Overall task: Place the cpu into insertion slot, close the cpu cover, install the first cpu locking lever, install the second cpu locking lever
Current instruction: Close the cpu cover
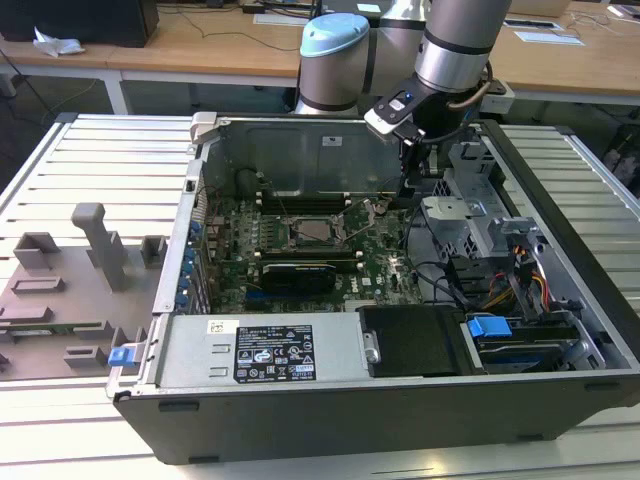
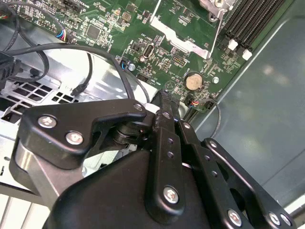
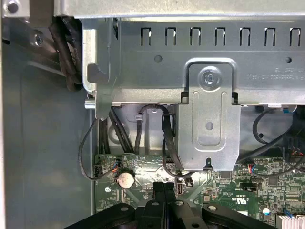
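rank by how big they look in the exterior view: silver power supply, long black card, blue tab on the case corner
1. silver power supply
2. long black card
3. blue tab
Gaps are wide; nearness changes nothing.

Pale wooden desks line the far side, papers lying on the right one, behind a ribbed metal worktable in even light.

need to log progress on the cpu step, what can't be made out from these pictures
Exterior view: the insertion slot is too small to tell whether the cpu is seated, or how its cover and levers stand.
Second wrist view: the gripper hides little of the motherboard; the frame edge cuts off part of it.
First wrist view: a metal bracket hides where the cables run behind it.
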